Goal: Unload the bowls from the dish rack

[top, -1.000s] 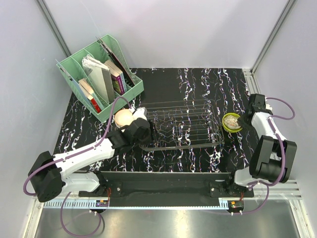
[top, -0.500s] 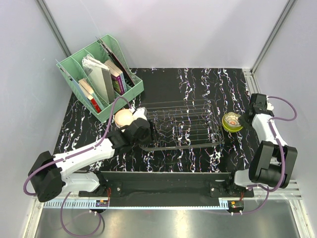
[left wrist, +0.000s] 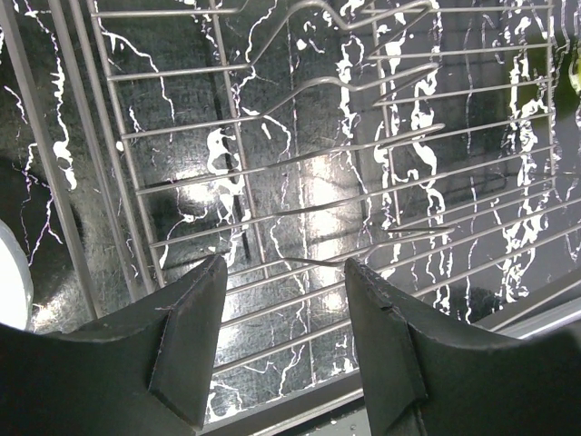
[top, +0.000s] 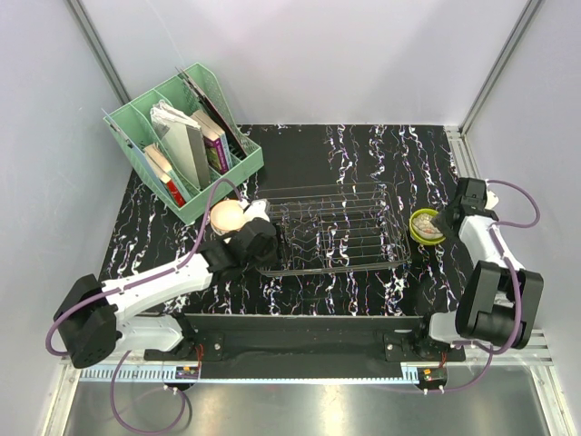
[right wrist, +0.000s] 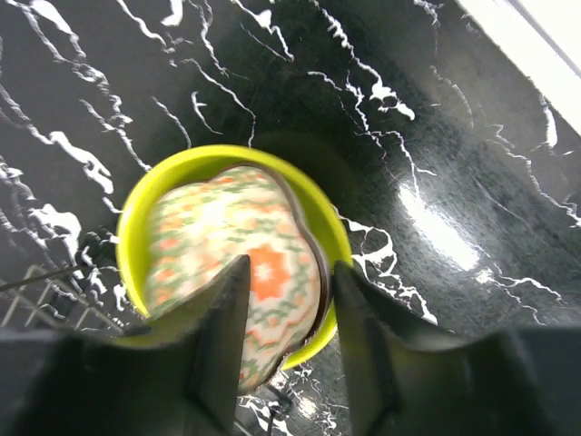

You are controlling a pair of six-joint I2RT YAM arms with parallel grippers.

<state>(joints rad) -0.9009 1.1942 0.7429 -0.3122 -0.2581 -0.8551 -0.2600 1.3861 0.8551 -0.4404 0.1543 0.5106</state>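
Note:
The dark wire dish rack (top: 340, 227) lies mid-table; no bowl shows inside it. A yellow-green bowl (top: 425, 227) stands on the table right of the rack, with a bowl patterned in orange and green (right wrist: 227, 227) tilted inside the yellow-green one (right wrist: 218, 156). My right gripper (top: 445, 222) is open (right wrist: 290, 272), its jaws straddling the near rims: one finger over the patterned inside, the other outside the yellow-green wall. A tan bowl (top: 227, 216) sits left of the rack, showing as a white sliver (left wrist: 7, 282) in the left wrist view. My left gripper (top: 269, 240) is open and empty (left wrist: 283, 272) over the rack's wires (left wrist: 109, 182).
A mint-green file organiser (top: 182, 145) with books stands at the back left. The table top (top: 363, 150) is black marble with white veins. A metal frame post (top: 472, 127) and white walls close the right side near my right arm.
My right gripper was nearly closed at the yellow-green bowl half a second ago and is now opening over its rim. My left arm has barely moved.

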